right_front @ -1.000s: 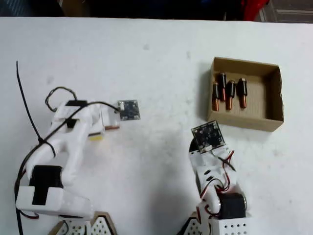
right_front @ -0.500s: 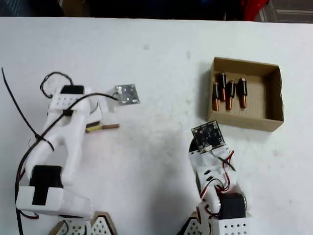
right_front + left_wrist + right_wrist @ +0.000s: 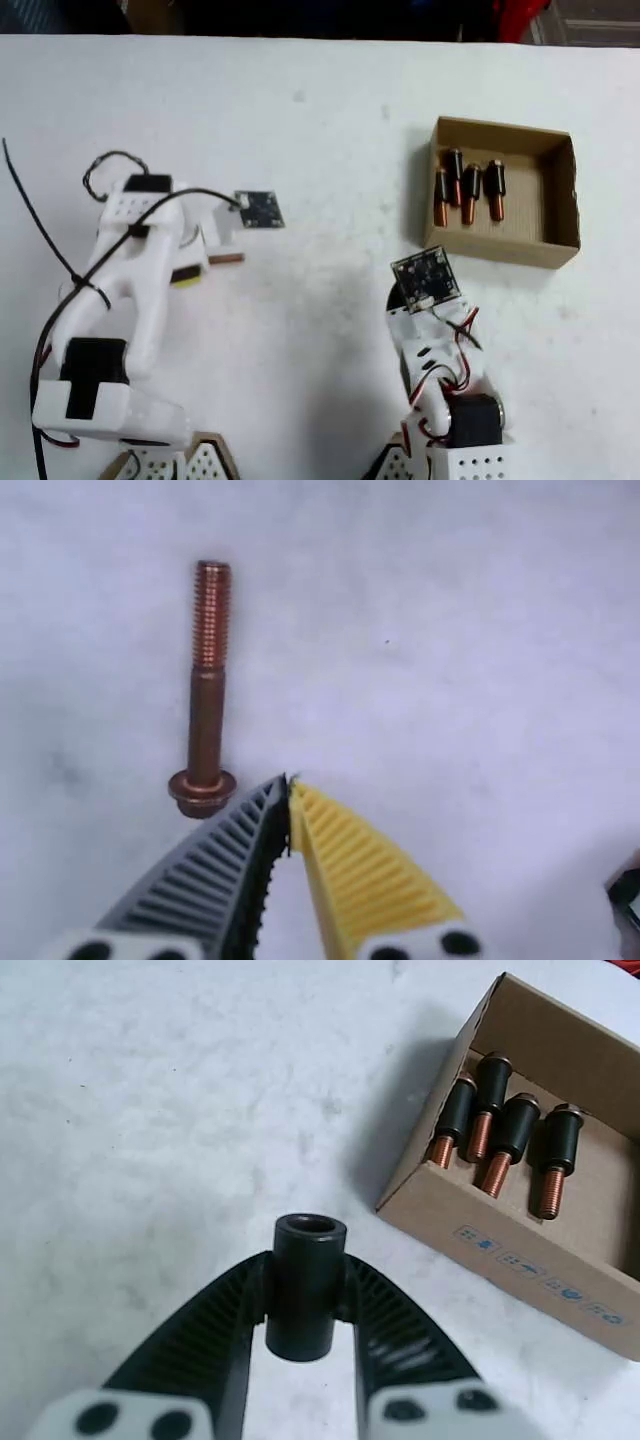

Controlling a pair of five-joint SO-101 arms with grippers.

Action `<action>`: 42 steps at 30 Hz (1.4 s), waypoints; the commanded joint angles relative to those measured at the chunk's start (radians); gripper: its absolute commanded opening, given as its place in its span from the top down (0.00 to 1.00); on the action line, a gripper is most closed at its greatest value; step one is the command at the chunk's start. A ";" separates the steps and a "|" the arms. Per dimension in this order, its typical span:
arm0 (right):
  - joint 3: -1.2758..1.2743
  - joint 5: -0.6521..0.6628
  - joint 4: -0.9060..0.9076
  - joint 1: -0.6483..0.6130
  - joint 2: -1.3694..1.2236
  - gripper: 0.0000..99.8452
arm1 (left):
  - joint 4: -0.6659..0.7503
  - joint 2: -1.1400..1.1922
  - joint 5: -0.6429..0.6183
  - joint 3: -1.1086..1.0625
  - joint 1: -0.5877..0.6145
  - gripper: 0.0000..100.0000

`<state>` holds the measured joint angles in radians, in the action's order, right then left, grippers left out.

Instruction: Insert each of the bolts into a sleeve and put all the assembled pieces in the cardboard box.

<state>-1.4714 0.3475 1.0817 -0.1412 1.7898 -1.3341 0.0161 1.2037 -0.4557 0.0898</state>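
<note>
A bare copper bolt (image 3: 207,685) lies flat on the white table. My left gripper (image 3: 288,785) is shut with nothing in it, its tips just beside the bolt's head. From above, the left arm (image 3: 140,262) covers only the bolt's head end, and the rest of the bolt pokes out. My right gripper (image 3: 305,1305) is shut on a black sleeve (image 3: 305,1280), held upright with its open bore up, a short way in front of the cardboard box (image 3: 500,1250). Several assembled pieces (image 3: 505,1135) lie side by side in the box (image 3: 500,128).
The right arm (image 3: 435,350) stands just below the box's near-left corner. A black cable (image 3: 40,215) loops off the left arm. The table's far edge (image 3: 320,38) runs along the back, with bare white surface between the two arms.
The left arm pulled back off the bolt, leaving it lying bare on the table, then came partly back over it. The right arm and its sleeve have not moved.
</note>
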 commanded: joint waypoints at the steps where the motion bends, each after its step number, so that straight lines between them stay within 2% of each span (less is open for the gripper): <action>1: 0.006 -0.002 -0.024 0.008 0.012 0.98 | 0.130 -0.004 -0.008 -0.068 0.013 0.98; 12: 0.005 -0.002 -0.024 0.008 0.012 0.98 | 0.218 -0.002 -0.006 -0.084 0.064 0.98; 16: 0.005 -0.002 -0.024 0.008 0.012 0.98 | 0.224 0.067 -0.006 -0.081 0.077 0.98; 24: 0.005 -0.002 -0.022 0.008 0.012 0.98 | 0.155 0.321 -0.012 0.195 0.084 0.98; 30: 0.005 -0.002 -0.022 0.008 0.012 0.98 | 0.123 0.387 -0.020 0.347 0.084 0.98; 32: 0.005 -0.002 -0.022 0.008 0.012 0.98 | 0.129 0.387 -0.072 0.381 0.084 0.98; 35: 0.005 -0.002 -0.024 0.008 0.012 0.98 | 0.129 0.395 -0.218 0.431 0.077 0.98; 42: 0.005 -0.002 -0.024 0.008 0.012 0.98 | 0.127 0.397 -0.724 0.457 0.062 0.98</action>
<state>-1.4714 0.3475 1.0817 -0.1412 1.7898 -1.2144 0.4227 0.7649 -0.0430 0.1619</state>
